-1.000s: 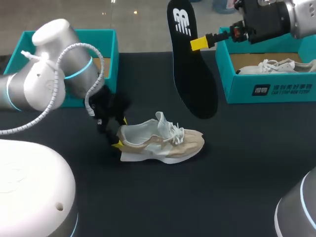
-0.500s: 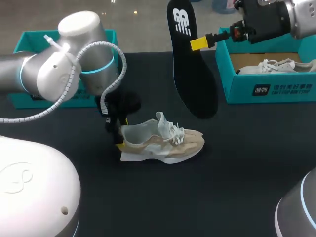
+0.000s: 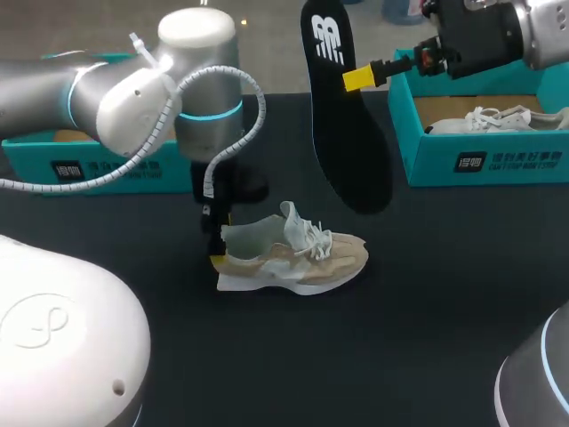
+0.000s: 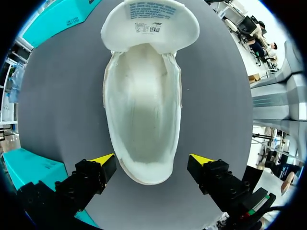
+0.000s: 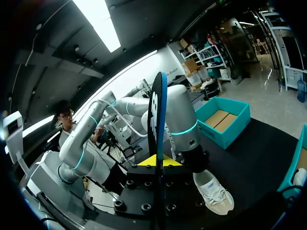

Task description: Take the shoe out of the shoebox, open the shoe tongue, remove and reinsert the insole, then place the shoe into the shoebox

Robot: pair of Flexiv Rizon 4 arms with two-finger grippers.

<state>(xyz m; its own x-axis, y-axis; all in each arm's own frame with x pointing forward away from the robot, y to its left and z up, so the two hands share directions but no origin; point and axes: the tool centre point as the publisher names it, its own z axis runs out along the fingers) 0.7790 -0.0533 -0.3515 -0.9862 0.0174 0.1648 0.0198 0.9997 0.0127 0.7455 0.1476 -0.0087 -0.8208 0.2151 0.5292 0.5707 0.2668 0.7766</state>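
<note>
Left jaws astride shoe (image 4: 144, 110) heel

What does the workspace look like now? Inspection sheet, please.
Surface: black table.
Job's things: beige sneaker on its sole mid-table, tongue open, interior empty; black insole held upright above the table; teal shoebox at right holds second sneaker; another teal box at left.
Clutter: nothing seen.
Grippers: left gripper open, jaws either side of heel, not touching; right gripper shut on insole.
Cables: white coiled hose along left arm.
Surroundings: person and shelves with boxes beyond the table.
</note>
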